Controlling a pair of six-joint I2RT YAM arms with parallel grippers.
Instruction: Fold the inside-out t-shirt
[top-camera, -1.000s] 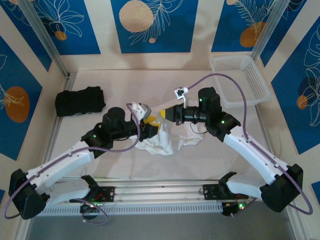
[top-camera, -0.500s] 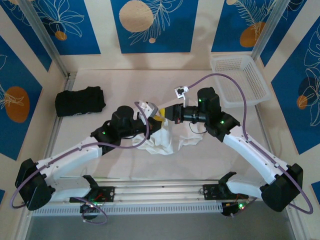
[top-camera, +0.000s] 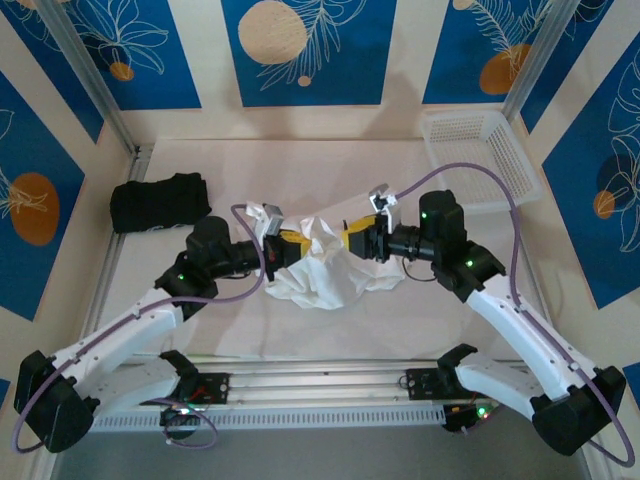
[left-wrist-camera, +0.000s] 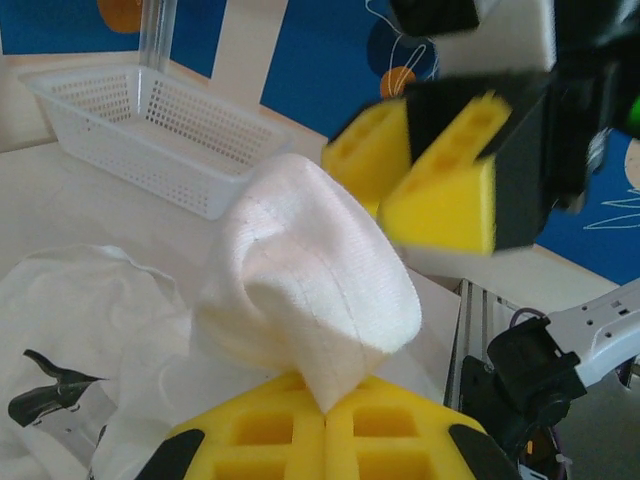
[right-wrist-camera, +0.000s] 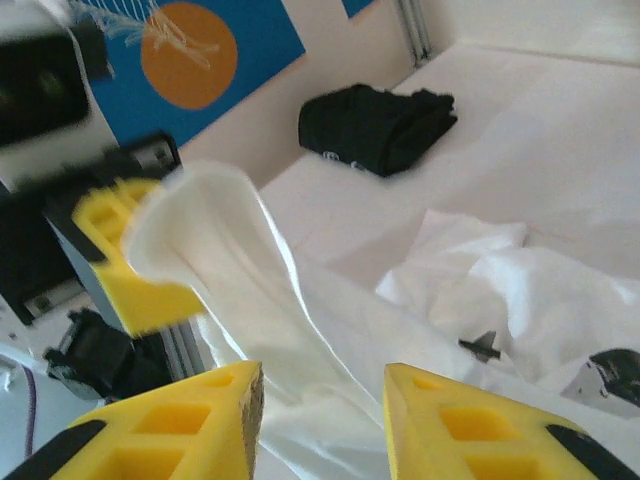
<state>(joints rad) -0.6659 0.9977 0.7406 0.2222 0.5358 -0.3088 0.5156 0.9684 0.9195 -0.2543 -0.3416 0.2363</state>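
One inside-out t-shirt (top-camera: 325, 270), pinched peak upward in tight left jaws, right jaws parted alongside.

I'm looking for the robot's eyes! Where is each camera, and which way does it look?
Top external: above and behind, looking down on the table, left arm, right arm, white t-shirt, black garment, basket.
Left wrist: on the left arm, facing the basket; its left gripper is shut on the t-shirt.
Right wrist: on the right arm, facing the black garment; its right gripper is open.
Shared: each wrist view shows the t-shirt and the other gripper.
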